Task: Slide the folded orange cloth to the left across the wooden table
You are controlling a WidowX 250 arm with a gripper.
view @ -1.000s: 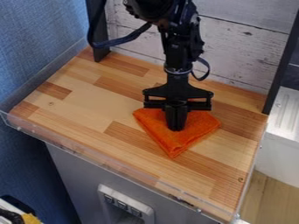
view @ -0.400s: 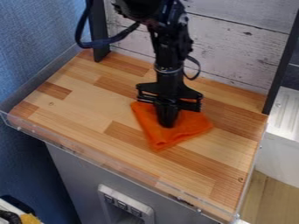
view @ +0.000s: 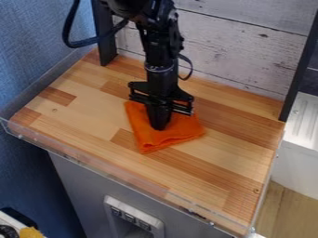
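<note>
Wood-strip countertop (view: 217,160) is partly covered by a folded orange cloth (view: 180,132), touched by the black gripper (view: 159,126), fingers brought together; whether fabric is pinched cannot be told.

room to pass over the wooden top (view: 229,153) on both sides of the orange cloth (view: 162,138), plank wall (view: 242,53) blocking the back, dark uprights (view: 104,39) at both rear corners, see-through front lip (view: 112,175), its height hard to judge

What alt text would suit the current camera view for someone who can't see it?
A black robot gripper, fingers together, is down on a folded orange cloth lying on a light wooden counter, in front of a pale plank wall.
</note>
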